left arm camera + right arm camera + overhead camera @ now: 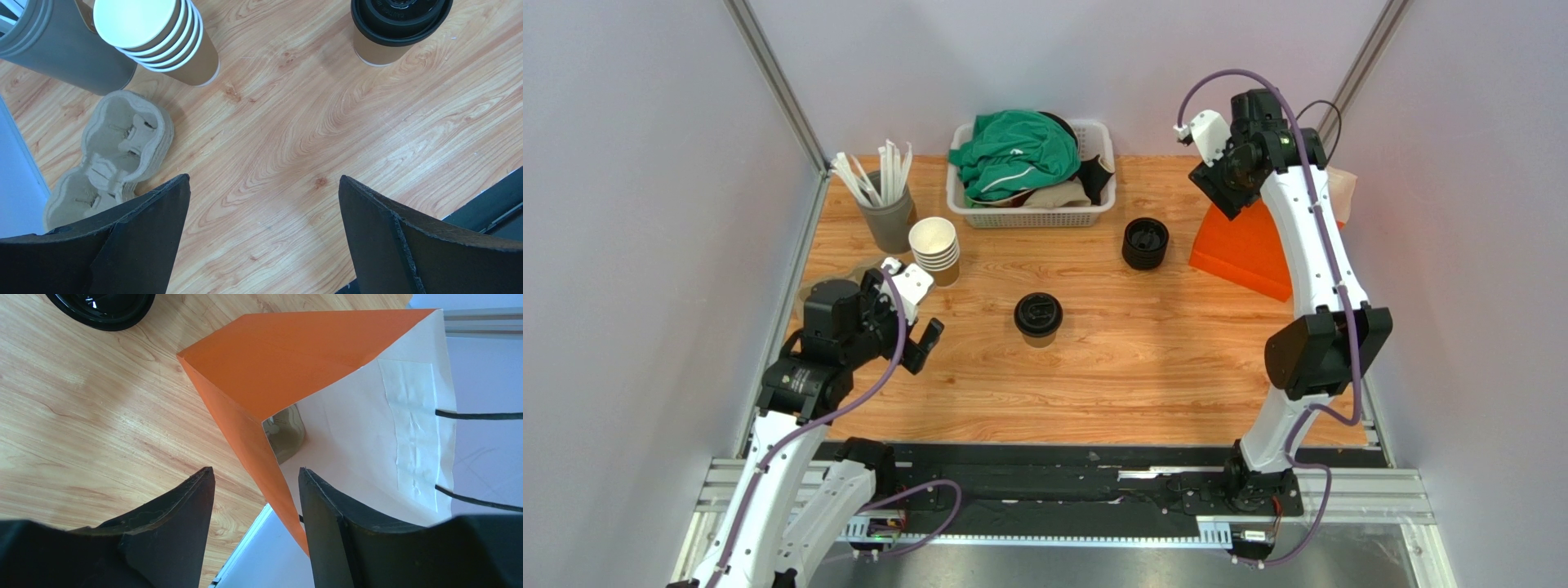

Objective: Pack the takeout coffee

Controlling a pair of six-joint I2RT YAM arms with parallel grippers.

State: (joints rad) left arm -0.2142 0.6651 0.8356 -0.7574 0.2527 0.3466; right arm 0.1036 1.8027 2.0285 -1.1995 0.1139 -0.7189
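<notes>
Right pincer (255,496), jaws apart, straddles the orange bag's (294,355) edge; the lidded coffee (1038,317) sits unpacked mid-counter (1136,368); left pincer (264,245) gapes empty.

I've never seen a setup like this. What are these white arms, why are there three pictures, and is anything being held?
These are two robot arms bolted at the near edge of a wooden table. The wide picture looks down from above; the other two come from cameras on each wrist, so the dark shapes at their bottom edges are each arm's own fingers.

On the table: a lidded coffee cup, a stack of lidless paper cups, a stack of black lids, a grey holder of sticks, a cardboard cup carrier, a basket of clothes and an orange paper bag.

The left claw is wide open and empty. The right claw straddles the bag's edge, not visibly gripping it.
</notes>
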